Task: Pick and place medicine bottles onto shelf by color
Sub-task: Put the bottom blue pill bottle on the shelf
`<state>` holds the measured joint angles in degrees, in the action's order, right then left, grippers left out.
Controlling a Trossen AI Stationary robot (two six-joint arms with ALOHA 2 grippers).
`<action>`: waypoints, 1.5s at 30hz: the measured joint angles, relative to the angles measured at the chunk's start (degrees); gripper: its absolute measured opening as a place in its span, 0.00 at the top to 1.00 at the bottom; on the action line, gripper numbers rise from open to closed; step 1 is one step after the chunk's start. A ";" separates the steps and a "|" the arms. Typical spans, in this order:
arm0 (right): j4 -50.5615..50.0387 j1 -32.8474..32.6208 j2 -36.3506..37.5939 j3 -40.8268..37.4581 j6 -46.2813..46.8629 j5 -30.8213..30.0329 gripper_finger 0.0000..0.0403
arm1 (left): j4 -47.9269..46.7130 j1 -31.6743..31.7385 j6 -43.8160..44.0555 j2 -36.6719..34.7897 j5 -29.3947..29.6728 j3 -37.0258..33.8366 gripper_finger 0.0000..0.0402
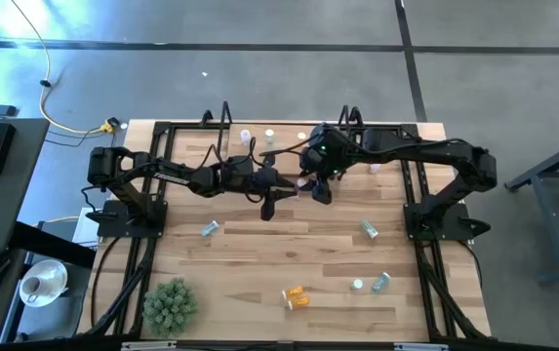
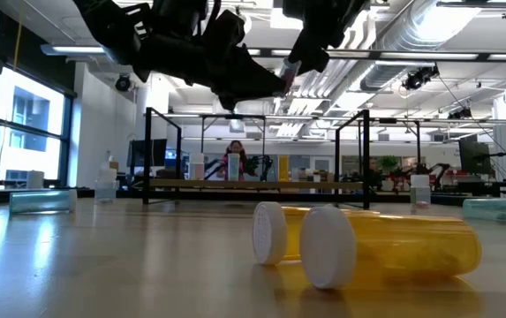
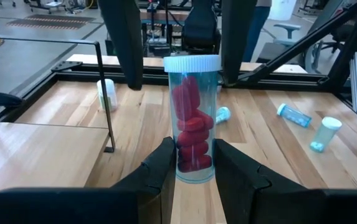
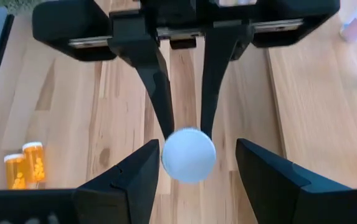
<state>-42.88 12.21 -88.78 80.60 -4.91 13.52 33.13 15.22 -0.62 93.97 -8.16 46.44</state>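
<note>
Left gripper (image 3: 192,163) clamps the lower body of a clear teal bottle (image 3: 192,118) with red pills inside. Bottle stands upright in the grip, long axis vertical, white cap up, held above the table middle just in front of the shelf (image 1: 289,146).

Right gripper (image 4: 190,163) sits over the same bottle, fingers spread wide either side of the white cap, not touching it; the right wrist view looks straight down on that cap, with the left gripper's fingers meeting under it.

Loose bottles, left to right in the high view: a teal one (image 1: 209,229) lying on its side; two orange ones (image 1: 296,296) lying side by side near the front edge; a teal one (image 1: 368,229) on its side; a white-capped teal one standing upright just beside another lying teal one (image 1: 381,282). Green spiky ball (image 1: 169,303) at the front left corner.

Shelf at the back holds a few small white-capped bottles (image 1: 270,135), upright.

Low view only: orange pair (image 2: 367,241) lying caps toward the camera, blocking much of the table behind; both arms overhead, bottle barely visible. A person (image 2: 234,152) sits beyond the table.
</note>
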 joint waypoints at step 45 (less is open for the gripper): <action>1.18 0.04 -1.02 0.00 1.92 -0.48 0.76 | -0.29 0.00 -0.21 0.00 3.69 0.00 0.74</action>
<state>-41.69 12.25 -89.80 80.60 -2.99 13.04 32.84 15.22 -0.83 93.97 -4.48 46.44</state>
